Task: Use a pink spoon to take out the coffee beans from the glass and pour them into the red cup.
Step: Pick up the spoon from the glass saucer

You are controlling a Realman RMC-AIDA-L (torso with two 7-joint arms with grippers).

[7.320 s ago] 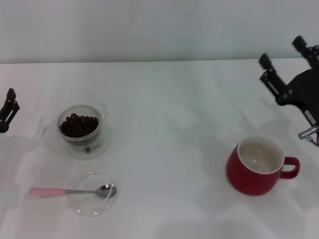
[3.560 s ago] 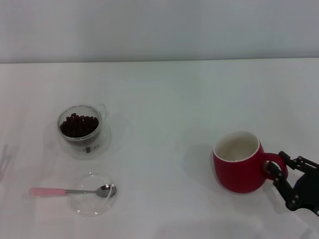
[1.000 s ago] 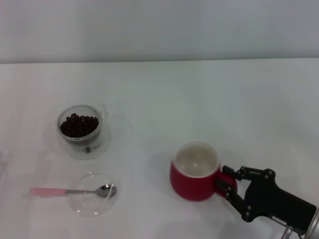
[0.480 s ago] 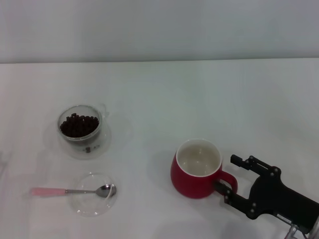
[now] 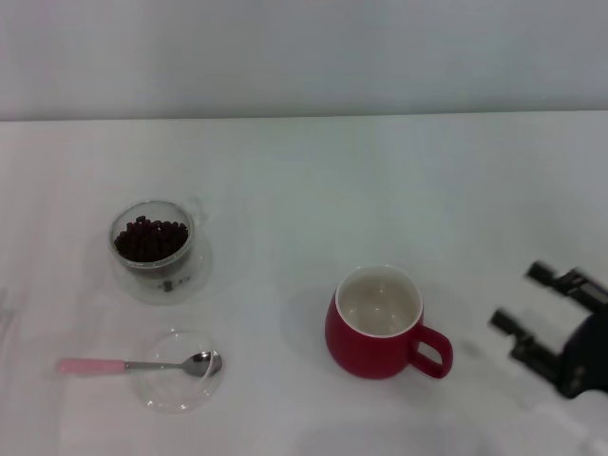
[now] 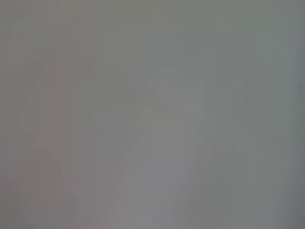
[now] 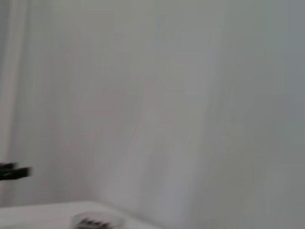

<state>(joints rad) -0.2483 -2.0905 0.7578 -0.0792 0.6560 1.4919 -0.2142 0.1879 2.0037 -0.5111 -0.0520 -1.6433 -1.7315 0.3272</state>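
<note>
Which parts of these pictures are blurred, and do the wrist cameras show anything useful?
Head view: the right gripper is smeared by motion blur, while the red cup, glass and pink spoon are sharp. Left wrist view: a featureless grey haze. Right wrist view: mostly blank wall, with a soft-edged bit of the glass at the frame edge.

From the head camera I get soft, even, bright light on the white table point(image 5: 313, 190), with only faint, diffuse shadows beside the red cup point(image 5: 377, 325) and the glass point(image 5: 152, 242). A small bright glint sits on the pink spoon point(image 5: 142, 365) at its bowl. The right tool point(image 5: 532, 304) is smeared by motion blur, its prongs spread apart. My left wrist picture is a featureless grey haze. My right wrist picture is dim and washed out, everything soft and out of focus.
</note>
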